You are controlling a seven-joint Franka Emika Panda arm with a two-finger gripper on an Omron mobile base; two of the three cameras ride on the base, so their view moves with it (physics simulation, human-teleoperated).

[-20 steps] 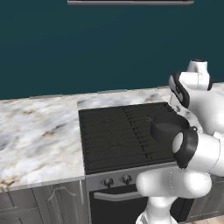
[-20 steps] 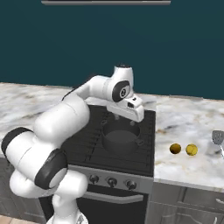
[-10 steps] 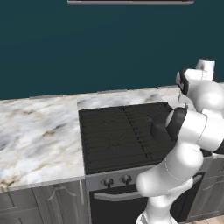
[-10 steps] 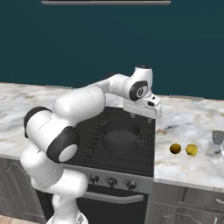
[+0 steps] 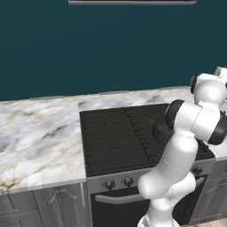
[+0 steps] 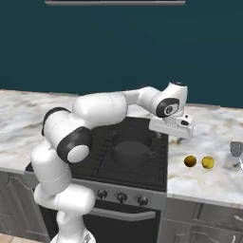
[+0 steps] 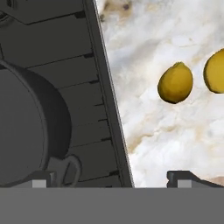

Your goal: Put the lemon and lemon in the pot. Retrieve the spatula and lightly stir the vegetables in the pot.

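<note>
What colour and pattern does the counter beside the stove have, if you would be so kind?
The counter is white marble with grey and brownish veins, clearest in the hand view.

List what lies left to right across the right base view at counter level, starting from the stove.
Stove → pot → darker lemon → brighter lemon → spatula at the right edge.

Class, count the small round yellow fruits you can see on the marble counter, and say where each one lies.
2. One small round yellow fruit lies on the marble counter just right of the black stove; the second fruit lies beside it, farther right, apart. None shows inside the dark grey pot.
</note>
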